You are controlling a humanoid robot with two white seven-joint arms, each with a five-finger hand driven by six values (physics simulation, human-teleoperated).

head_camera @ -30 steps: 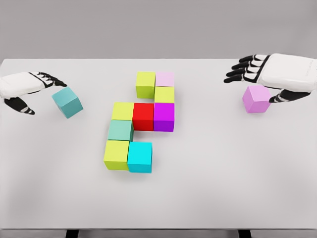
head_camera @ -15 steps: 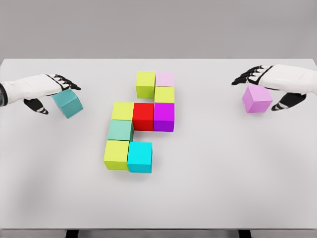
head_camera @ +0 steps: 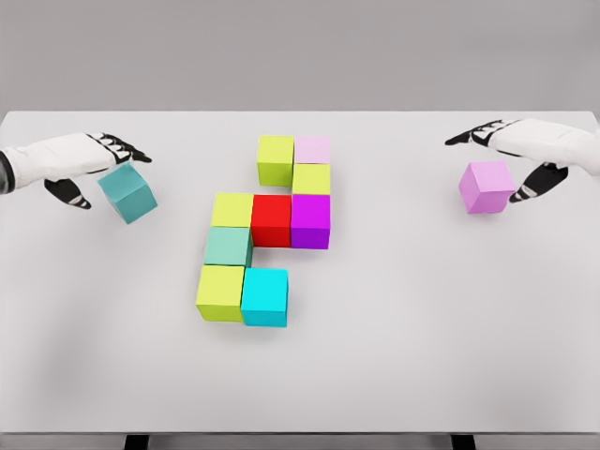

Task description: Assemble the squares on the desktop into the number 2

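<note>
Several cubes sit joined mid-table: a lime cube (head_camera: 276, 159), a pale pink cube (head_camera: 312, 149), a second lime cube (head_camera: 311, 178), a magenta cube (head_camera: 310, 221), a red cube (head_camera: 272, 220), a third lime cube (head_camera: 232, 210), a sea-green cube (head_camera: 228, 247), a lower lime cube (head_camera: 220, 292) and a cyan cube (head_camera: 264, 296). A loose teal cube (head_camera: 127, 196) lies at the left, turned askew. My left hand (head_camera: 110, 174) hovers open just above its far-left side. A loose pink cube (head_camera: 487, 187) lies at the right, with my right hand (head_camera: 487, 165) open above and behind it.
The white table (head_camera: 403, 356) runs the width of the view, its far edge against a grey wall. The part in front of the cluster and the strips between the cluster and each loose cube are bare surface.
My left hand slid right over the teal cube, then held. My right hand flattened and drew back to the right, off the pink cube. No cube has moved.
</note>
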